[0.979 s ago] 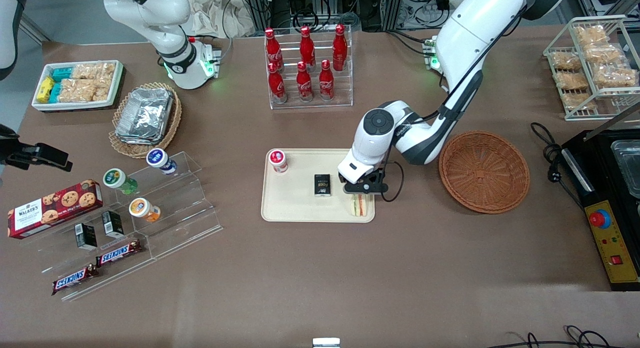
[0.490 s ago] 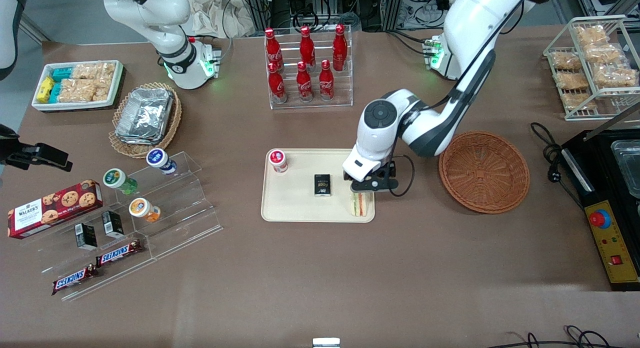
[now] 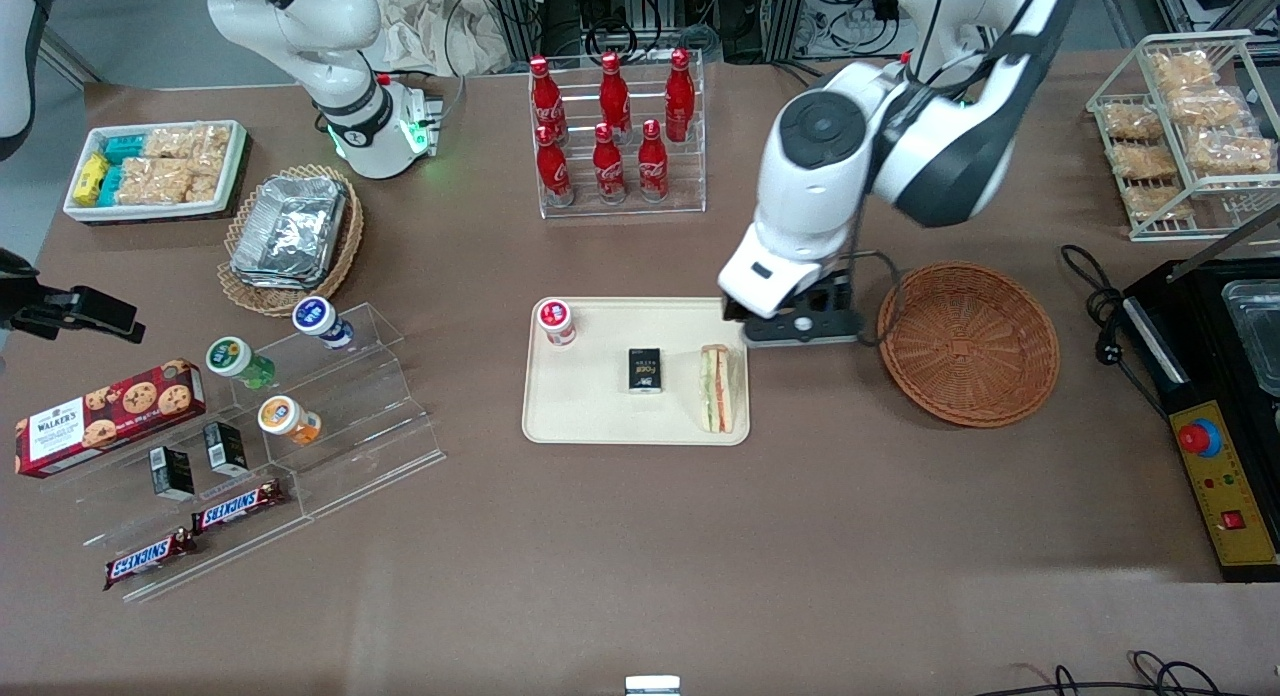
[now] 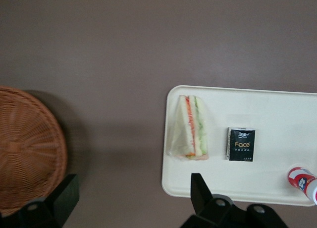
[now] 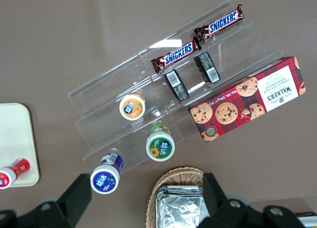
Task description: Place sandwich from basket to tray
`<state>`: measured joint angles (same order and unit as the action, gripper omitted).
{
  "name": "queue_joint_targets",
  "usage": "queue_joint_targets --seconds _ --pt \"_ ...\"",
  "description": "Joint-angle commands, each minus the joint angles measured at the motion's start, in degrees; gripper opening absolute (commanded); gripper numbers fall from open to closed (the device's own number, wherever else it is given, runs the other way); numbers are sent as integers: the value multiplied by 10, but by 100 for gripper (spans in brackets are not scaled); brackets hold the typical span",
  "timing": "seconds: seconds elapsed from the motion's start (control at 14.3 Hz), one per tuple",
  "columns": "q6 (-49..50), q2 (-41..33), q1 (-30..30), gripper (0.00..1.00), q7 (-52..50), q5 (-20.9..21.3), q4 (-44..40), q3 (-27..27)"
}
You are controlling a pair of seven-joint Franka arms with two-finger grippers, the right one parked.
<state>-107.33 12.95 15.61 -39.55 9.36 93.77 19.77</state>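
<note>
The sandwich (image 3: 718, 388), a white bread wedge with orange, green and pink filling, lies on the cream tray (image 3: 590, 421) at the tray's end toward the basket; it also shows in the left wrist view (image 4: 190, 128) on the tray (image 4: 277, 186). The reddish-brown woven basket (image 3: 968, 342) stands empty beside the tray, and part of it shows in the left wrist view (image 4: 27, 143). My left gripper (image 3: 797, 328) hangs raised above the table between tray and basket, open and empty, with its fingers (image 4: 200, 191) wide apart.
On the tray also stand a black packet (image 3: 645, 369) and a red-capped bottle (image 3: 556, 322). A rack of red cola bottles (image 3: 615, 126) stands farther from the camera. A black appliance with a control box (image 3: 1215, 456) sits at the working arm's end.
My left gripper let go of the sandwich, rose and drew back toward the basket. The sandwich now lies fully in view on the tray.
</note>
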Motion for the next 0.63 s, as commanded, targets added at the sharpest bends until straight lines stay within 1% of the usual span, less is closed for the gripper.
queue_joint_targets --seconds 0.0,0.07,0.21,0.35,0.49,0.56 --pt "106 3 0 100 72 -28 -111 -46" --pt "134 3 0 100 89 -29 -137 -62" --pt "158 -8 0 100 115 -29 -154 -99" --pt "168 -30 0 100 147 -29 -153 -135" --pt "171 -39 0 100 214 -31 -154 -182" --pt "172 -44 0 100 237 -45 -152 -206"
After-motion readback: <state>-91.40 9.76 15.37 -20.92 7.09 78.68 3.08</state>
